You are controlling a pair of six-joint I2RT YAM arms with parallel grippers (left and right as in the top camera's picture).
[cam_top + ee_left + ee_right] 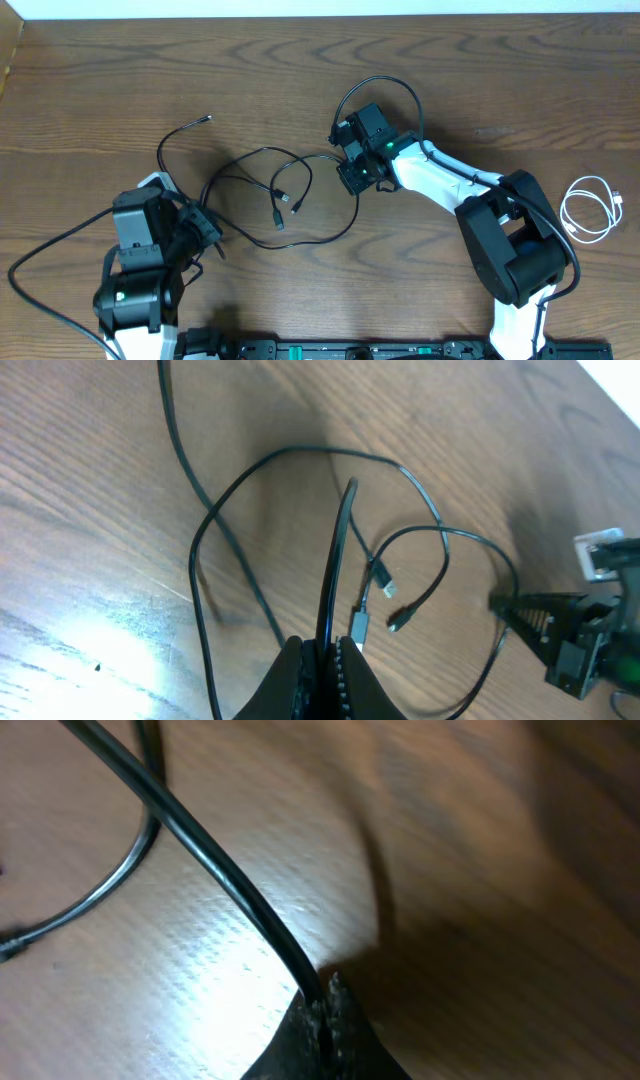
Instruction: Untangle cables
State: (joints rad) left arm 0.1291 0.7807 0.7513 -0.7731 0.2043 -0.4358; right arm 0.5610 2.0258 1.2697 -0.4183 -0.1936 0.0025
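Observation:
Several thin black cables [279, 215] lie looped over one another on the wooden table's middle, with small plug ends inside the loops. My left gripper [212, 230] at the tangle's left edge is shut on a black cable [338, 550], which rises straight out of the closed jaws [322, 645]. At the tangle's right edge my right gripper [350, 178] is also shut on a black cable [200, 830], pinched at the fingertips [325, 992] just above the wood. A short white cable [566, 208] lies coiled by itself at the far right.
One loose black cable end [206, 120] reaches toward the back left. The right arm's own thicker black wire [385, 85] arches behind its wrist. The right arm's elbow is between the tangle and the white cable. The table edge [320, 14] runs along the back.

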